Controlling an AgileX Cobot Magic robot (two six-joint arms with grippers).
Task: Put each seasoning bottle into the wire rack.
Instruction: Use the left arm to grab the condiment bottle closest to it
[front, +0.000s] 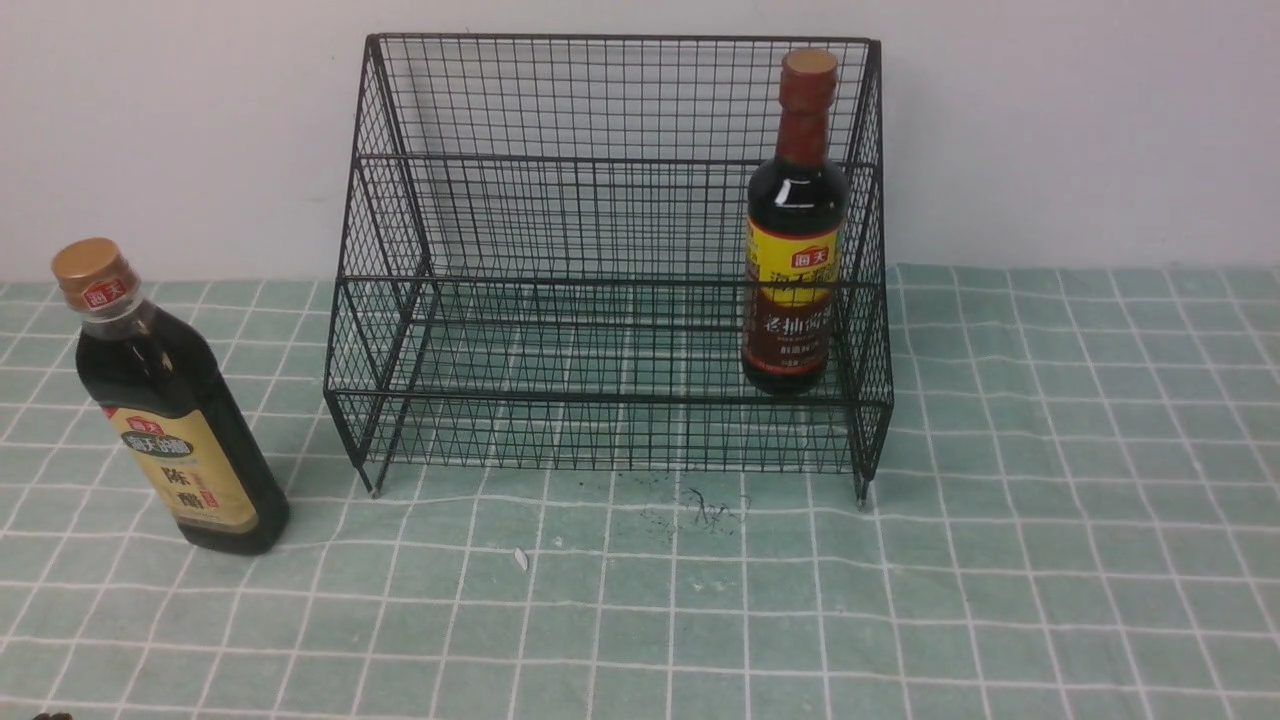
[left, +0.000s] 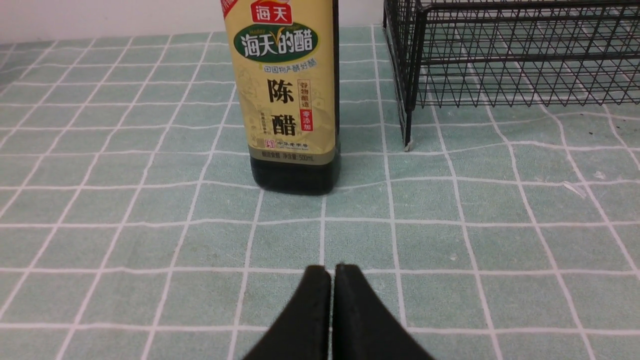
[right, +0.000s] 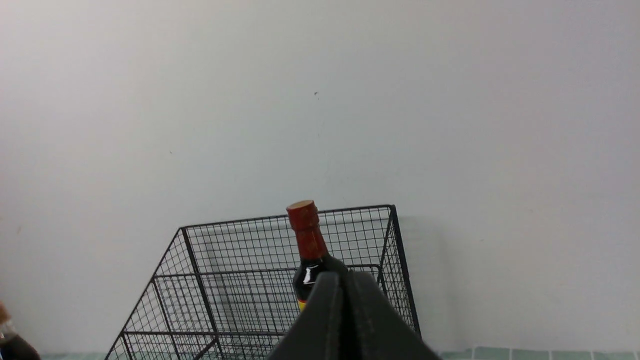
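Brown-red-capped bottle (front: 795, 230) stands upright in the wire rack (front: 560, 300), lower tier, centre-right of the front frame; gold-capped bottle (front: 170, 410) waits on the tabletop (front: 900, 600) at lower left. Left wrist view: left jaws closed, empty, facing that gold-capped bottle. Right wrist view: right jaws closed on nothing, rack beyond.
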